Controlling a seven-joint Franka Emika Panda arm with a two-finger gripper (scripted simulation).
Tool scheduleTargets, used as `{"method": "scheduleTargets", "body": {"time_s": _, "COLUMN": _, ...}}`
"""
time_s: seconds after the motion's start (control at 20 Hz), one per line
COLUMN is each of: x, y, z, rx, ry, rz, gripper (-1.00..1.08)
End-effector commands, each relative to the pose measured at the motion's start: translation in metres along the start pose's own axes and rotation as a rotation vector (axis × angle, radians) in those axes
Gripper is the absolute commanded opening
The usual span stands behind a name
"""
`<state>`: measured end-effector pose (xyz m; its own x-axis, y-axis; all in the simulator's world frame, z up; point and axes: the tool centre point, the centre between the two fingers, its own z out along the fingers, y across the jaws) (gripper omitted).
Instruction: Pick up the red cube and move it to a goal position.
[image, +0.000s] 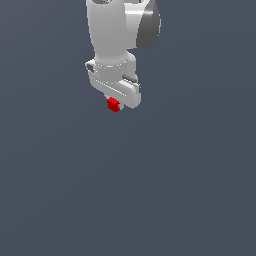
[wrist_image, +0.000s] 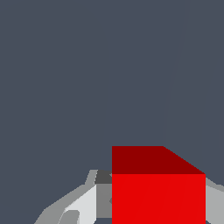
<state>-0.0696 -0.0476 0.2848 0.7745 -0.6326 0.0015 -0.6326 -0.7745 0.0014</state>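
The red cube (image: 114, 104) is a tiny bright red block just under the white gripper (image: 116, 104) in the upper middle of the exterior view. The arm's white body hangs down from the top edge above it. In the wrist view the red cube (wrist_image: 158, 192) fills the space between the grey-white fingers (wrist_image: 81, 205), one on each side of it. The gripper is shut on the cube. In the exterior view the fingertips are mostly hidden behind the hand and the cube.
A plain dark grey-blue surface (image: 150, 190) fills both views. No other objects, containers or edges show.
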Motion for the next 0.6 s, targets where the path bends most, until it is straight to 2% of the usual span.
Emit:
{"method": "scheduleTargets", "body": {"time_s": 0.0, "x": -0.002, "y": -0.003, "z": -0.025, "rx": -0.001, "ry": 0.000, "rz": 0.000, "gripper": -1.00}}
{"method": "scheduleTargets", "body": {"time_s": 0.25, "x": -0.003, "y": -0.008, "z": -0.063, "rx": 0.000, "ry": 0.000, "rz": -0.001, "gripper": -1.00}}
{"method": "scheduleTargets", "body": {"time_s": 0.55, "x": -0.003, "y": -0.012, "z": -0.091, "rx": 0.001, "ry": -0.001, "rz": -0.002, "gripper": -1.00}}
